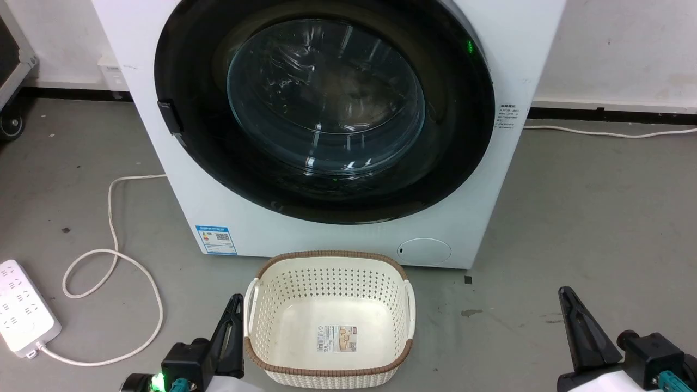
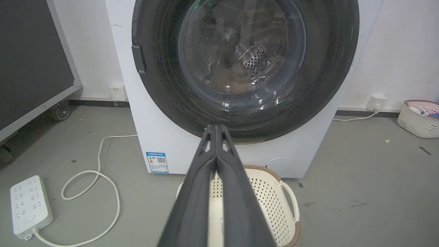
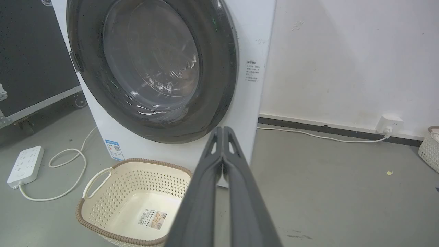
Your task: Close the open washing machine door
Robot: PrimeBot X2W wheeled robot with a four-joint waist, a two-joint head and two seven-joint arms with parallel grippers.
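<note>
So the washing machine door (image 1: 326, 109) looks pushed home already: its glossy black rim sits flat against the front of the white washer (image 1: 305, 237), and the right wrist view, from off to the side, shows no gap along the edge. The clear glass bowl bulges in the middle, with the holed steel drum visible through it, and there's a small dark handle tab (image 1: 169, 115) on the rim's left side. Neither arm is touching it. The left gripper (image 1: 234, 310) sits low at the left, just beside the handle of a cream laundry basket (image 1: 332, 255) with a brown woven rim. Its own camera shows the two dark fingers pressed together with nothing between them. Same deal with the right gripper (image 1: 569, 305), low on the right over bare grey floor (image 1: 572, 218), fingers closed up and empty, well apart from the washer. The basket stands on the floor right in front of the machine. A white power strip (image 1: 22, 310) lies off to the left, its cable (image 1: 111, 218) looping toward the washer.
</note>
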